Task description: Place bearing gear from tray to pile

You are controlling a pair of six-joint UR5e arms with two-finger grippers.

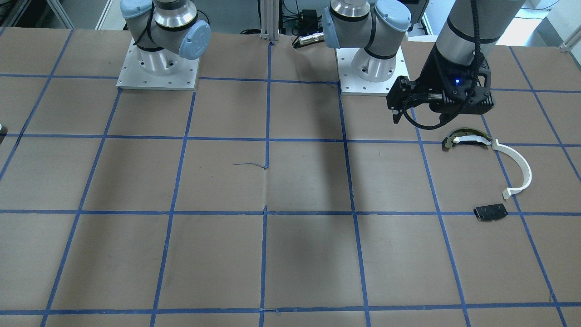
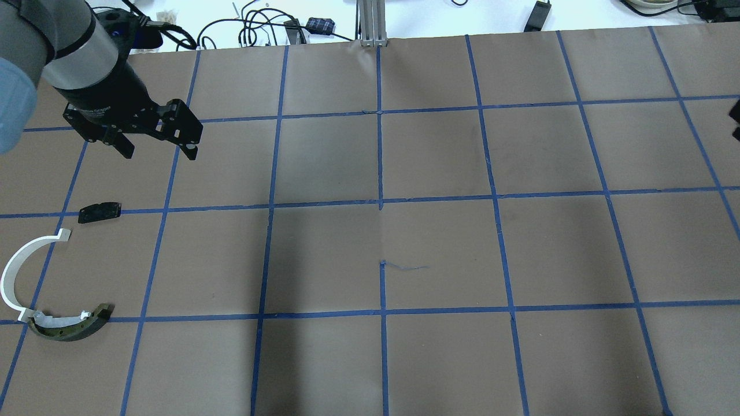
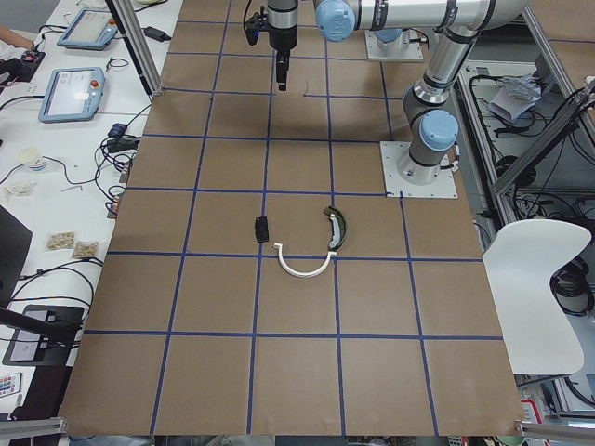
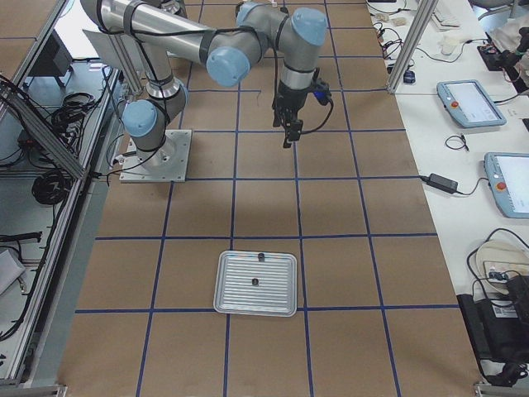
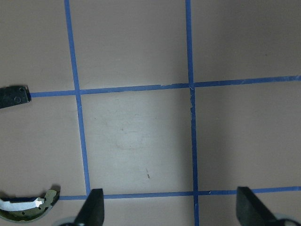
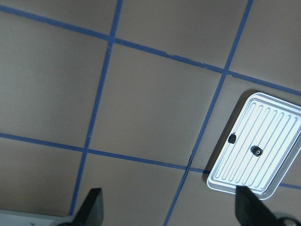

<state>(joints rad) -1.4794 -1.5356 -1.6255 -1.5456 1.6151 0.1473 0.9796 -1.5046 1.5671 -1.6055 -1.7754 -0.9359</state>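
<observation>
The pile lies at the table's left end: a white curved half-ring strip [image 2: 14,271], a dark and cream arc-shaped piece [image 2: 72,327] and a small flat black plate [image 2: 99,212]. My left gripper [image 2: 157,151] hangs above the table beyond the black plate, open and empty; the left wrist view [image 5: 171,212] shows only bare paper between its fingers. The ribbed metal tray [image 6: 273,122] lies at the right end. A small dark round part, the bearing gear [image 6: 256,151], sits at its middle. My right gripper [image 6: 169,212] is open and empty, high up and away from the tray.
A second small black part [image 6: 232,138] sits by the tray's edge. The tray also shows in the exterior right view [image 4: 277,302]. The brown paper table top carries a blue tape grid. Both arm bases [image 1: 158,68] [image 1: 372,68] stand at the robot's edge.
</observation>
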